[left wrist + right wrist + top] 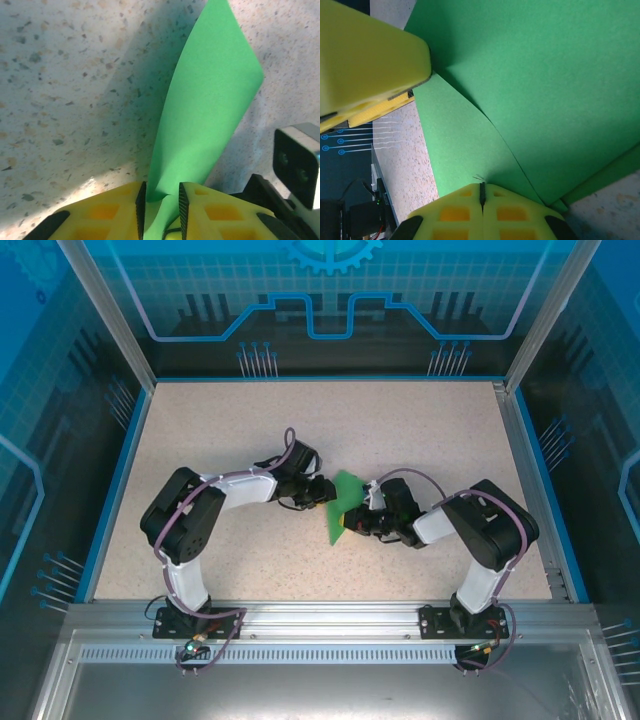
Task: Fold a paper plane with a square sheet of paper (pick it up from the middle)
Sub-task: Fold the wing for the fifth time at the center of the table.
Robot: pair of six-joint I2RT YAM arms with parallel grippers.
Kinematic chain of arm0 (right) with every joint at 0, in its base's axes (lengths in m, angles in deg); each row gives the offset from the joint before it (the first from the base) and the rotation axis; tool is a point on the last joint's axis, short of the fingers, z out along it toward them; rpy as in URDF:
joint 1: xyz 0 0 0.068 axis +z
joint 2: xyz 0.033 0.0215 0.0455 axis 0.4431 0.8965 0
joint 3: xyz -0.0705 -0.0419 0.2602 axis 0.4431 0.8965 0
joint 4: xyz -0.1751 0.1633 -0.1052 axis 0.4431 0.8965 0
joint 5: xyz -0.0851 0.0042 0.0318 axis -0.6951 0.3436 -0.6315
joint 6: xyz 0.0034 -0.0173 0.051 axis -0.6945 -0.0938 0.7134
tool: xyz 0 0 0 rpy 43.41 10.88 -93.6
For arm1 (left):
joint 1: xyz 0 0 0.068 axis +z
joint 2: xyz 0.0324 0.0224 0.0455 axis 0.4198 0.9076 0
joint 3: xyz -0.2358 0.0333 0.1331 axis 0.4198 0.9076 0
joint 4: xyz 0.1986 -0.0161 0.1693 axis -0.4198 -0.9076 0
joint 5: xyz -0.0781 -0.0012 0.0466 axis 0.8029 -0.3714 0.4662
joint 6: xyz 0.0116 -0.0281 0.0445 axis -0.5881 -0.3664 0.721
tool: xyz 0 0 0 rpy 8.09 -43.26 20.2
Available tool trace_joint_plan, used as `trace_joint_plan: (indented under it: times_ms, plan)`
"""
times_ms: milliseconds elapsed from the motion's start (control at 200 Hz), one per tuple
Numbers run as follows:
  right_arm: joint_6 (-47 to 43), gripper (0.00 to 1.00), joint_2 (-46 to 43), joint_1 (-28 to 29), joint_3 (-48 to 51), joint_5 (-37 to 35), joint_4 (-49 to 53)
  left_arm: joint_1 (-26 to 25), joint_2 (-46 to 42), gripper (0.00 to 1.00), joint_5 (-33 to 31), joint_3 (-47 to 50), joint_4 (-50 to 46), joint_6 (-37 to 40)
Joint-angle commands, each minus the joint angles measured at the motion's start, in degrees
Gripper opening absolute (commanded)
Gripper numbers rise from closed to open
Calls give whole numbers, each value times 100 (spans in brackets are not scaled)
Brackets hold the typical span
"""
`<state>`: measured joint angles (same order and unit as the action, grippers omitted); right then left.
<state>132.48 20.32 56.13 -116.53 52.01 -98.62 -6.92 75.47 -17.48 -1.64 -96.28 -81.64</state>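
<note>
The square sheet of paper [342,502] is green and stands bent up off the table between the two grippers. My left gripper [325,490] reaches it from the left. In the left wrist view a curled fold of the paper [210,100] runs down between the jaws of the left gripper [161,200], which stand a narrow gap apart. My right gripper [358,522] meets the sheet from the right. Seen from the right wrist, the right gripper [482,187] is shut, with a creased layer of the paper [545,90] held at its tips. A yellow left finger [365,60] presses the sheet's upper left.
The speckled beige table [420,430] has a blue rim and dark enclosure walls around it. The right arm's wrist camera [297,160] sits close beside the left fingers. Both arm bases stand on the metal rail [320,615] at the near edge.
</note>
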Motion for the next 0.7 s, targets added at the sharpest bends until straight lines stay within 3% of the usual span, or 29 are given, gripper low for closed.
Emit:
trace_joint_plan:
  times_ms: [0,380,695]
  plan:
    - [-202,0,137,-109,-26,-442,861,-72,-57,22,-248,-136,-435,352]
    - [-214,0,-24,-108,-158,-458,1084,-357,94,11,-887,-636,-1176,899]
    - [-570,0,-277,-183,-641,-623,1859,-450,190,9,-1141,-802,-1453,1138]
